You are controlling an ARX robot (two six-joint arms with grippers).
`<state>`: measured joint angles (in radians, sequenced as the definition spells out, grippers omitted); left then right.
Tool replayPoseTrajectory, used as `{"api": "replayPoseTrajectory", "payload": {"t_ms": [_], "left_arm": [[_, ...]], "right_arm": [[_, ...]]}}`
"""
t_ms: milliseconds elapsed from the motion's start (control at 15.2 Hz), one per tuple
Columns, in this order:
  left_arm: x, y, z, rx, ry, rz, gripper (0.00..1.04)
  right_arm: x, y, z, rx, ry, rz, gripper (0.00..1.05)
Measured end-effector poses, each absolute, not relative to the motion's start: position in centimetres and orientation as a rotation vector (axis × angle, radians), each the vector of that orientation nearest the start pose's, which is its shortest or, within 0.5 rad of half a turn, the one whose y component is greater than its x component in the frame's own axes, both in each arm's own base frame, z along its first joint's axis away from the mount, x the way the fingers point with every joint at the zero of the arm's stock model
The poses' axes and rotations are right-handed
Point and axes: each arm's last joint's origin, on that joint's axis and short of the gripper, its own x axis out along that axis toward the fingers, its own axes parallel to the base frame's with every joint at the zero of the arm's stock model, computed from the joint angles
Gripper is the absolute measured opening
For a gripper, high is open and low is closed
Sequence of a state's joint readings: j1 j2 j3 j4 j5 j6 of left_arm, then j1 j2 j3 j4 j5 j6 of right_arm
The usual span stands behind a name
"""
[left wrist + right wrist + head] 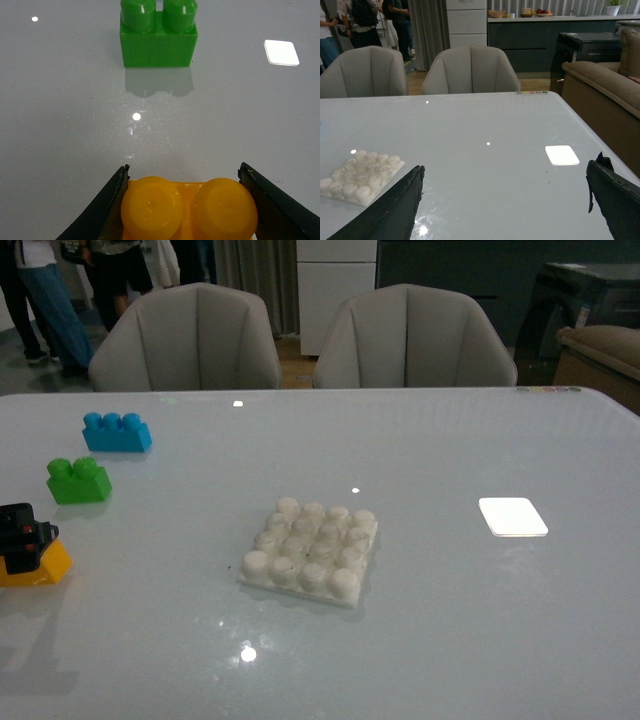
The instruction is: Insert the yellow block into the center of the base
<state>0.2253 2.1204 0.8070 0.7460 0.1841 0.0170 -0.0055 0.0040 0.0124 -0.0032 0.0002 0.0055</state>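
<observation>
While the yellow block (45, 565) is sitting at the far left edge of the table (450, 640) in the front view, the left gripper (25, 530) is standing right over it. Both are lying well apart from the base (262, 578), which is resting flat near the table's middle. The green brick (78, 480) is standing just beyond the block, with the blue brick (116, 432) beyond that. We are judging that a low carry toward the base center (312, 543) could be clipping the green brick.

In the left wrist view, we are seeing 2 dark fingers (107, 205) pressing against the block's 2 ends, so this gripper is clamped on it. How far down the sides they are reaching, we are not able to tell. A shallow hold could be letting the block tilt or slip, and a tilted block would be jamming on the studs.

In the right wrist view, the right gripper (507, 167) is spread wide and gripping nothing, hanging over bare table between the base and the white patch (562, 155). Nothing is bracing the base, so an off-centre push could be sliding it across the glossy top, or seating the block on an outer row instead of the 4 middle studs.
</observation>
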Motion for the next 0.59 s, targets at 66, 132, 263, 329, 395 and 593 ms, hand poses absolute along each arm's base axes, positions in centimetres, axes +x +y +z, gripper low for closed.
{"api": "replayPoseTrajectory", "payload": {"t_ms": [66,132,263,329,395,593], "left_arm": [[35.1,7.5,5.5,-0.096,0.557,0.035,0.6],[35.1,7.5,5.5,-0.093,0.557,0.033,0.6],[34.8,7.0,5.8,-0.086,0.564,0.026,0.6],[34.4,6.5,6.2,-0.084,0.572,0.016,0.6],[34.3,6.0,6.7,-0.081,0.572,0.004,0.6],[34.1,4.8,8.0,-0.066,0.542,-0.033,0.6]], "right_arm": [[9.7,-0.1,16.7,0.006,-0.005,-0.006,0.98],[9.7,-0.1,16.7,0.006,-0.005,-0.006,0.98],[9.7,-0.1,16.7,0.006,-0.005,-0.006,0.98],[9.7,-0.1,16.7,0.006,-0.005,-0.006,0.98],[9.7,-0.1,16.7,0.006,-0.005,-0.006,0.98],[9.7,-0.1,16.7,0.006,-0.005,-0.006,0.98]]}}
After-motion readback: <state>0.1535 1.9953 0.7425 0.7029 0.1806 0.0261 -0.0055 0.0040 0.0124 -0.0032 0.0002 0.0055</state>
